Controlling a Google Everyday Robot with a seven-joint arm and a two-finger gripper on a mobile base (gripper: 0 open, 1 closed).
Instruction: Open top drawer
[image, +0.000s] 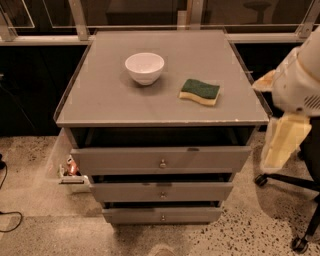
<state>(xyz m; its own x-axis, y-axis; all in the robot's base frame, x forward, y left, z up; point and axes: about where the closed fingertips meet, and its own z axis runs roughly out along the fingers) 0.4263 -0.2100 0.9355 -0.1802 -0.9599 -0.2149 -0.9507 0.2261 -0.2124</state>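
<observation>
This is looking like an office or a test lab, probably, rather than a home. A speckled terrazzo floor (35, 165) is spreading underneath, a metal-framed glass partition (150, 12) is running along 12 o'clock, and the castored base of an office chair (287, 181) is showing at 4 o'clock. A grey drawer cabinet (115, 100) is standing at centre, with the robot's gripper (285, 142) hanging at 3 o'clock beside it.

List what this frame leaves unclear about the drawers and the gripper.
Inside of the matte grey top drawer: camera view, dark under the grey cabinet top.
Pale yellow gripper, right of the drawers: camera view, its white arm cut off by the right edge.
Small clutter on the floor left of the cabinet: too small to identify.
</observation>
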